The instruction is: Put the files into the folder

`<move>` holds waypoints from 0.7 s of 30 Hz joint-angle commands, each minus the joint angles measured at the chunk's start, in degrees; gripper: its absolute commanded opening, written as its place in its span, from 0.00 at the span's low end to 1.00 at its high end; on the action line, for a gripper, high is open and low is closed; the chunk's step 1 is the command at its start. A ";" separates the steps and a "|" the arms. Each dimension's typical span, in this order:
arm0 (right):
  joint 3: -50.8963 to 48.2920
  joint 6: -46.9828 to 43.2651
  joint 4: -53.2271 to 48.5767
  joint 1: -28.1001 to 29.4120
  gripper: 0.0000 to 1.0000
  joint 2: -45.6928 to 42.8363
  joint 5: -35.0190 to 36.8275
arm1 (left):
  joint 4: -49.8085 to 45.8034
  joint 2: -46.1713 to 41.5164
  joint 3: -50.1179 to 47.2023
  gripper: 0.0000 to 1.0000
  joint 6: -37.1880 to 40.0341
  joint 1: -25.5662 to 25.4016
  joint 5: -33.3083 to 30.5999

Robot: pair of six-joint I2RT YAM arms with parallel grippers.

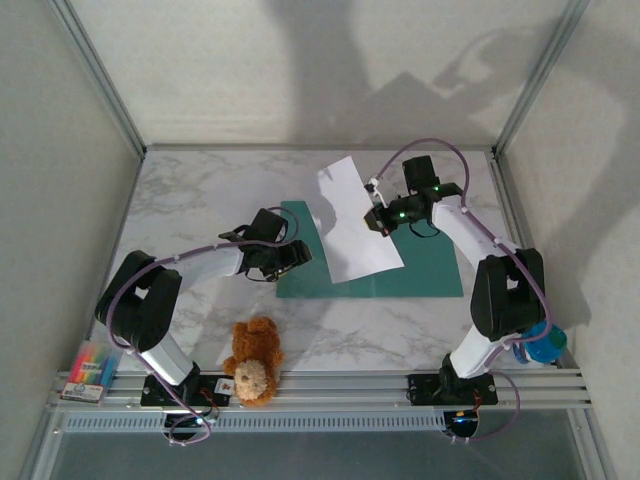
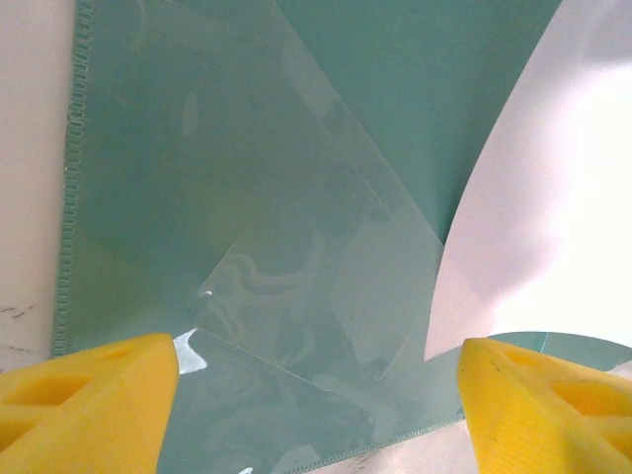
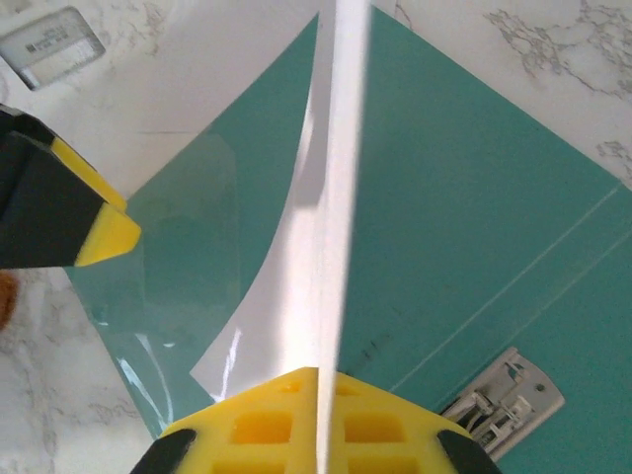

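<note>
- The right gripper (image 3: 318, 390) is clamped shut on one edge of the files (image 1: 355, 225); the white paper stands raised and appears edge-on in the right wrist view; judged purpose: the pinch lifts the paper so that its low corner can be steered into the folder (image 1: 420, 270).
- Files location: in the air over the folder's left half, sloping down toward it; contact between the low edge and the teal surface cannot be confirmed.
- The left gripper (image 2: 318, 360) hangs with jaws wide and holds nothing; it sits over the folder's left corner, above a clear flap (image 2: 296, 296); judged purpose: placed to lift or pin that flap and open a gap for the paper.
- The folder lies flat on the table (image 1: 200, 200), apparently spread open; a metal clip (image 3: 504, 395) is exposed near the right gripper.
- Hard to make out: whether the files are one sheet or several; the flap's edges, lost in glare; whether the left fingers (image 2: 89, 395) touch the folder.
- The raised paper covers part of the folder in the top view.
- A teddy bear (image 1: 253, 365) sits near the front edge, well apart.
</note>
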 commanded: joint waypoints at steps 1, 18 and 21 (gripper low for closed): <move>-1.26 0.73 1.95 -0.44 0.00 1.24 -3.76 | -0.62 -0.14 -0.67 0.75 0.19 -0.03 -0.63; 0.94 -0.16 0.58 -1.20 0.00 7.58 -11.24 | -0.47 0.42 -0.75 0.75 0.16 -0.15 -0.60; 2.01 -0.18 -0.18 -1.24 0.00 9.08 -12.36 | -0.49 0.52 -0.66 0.75 0.16 -0.15 -0.58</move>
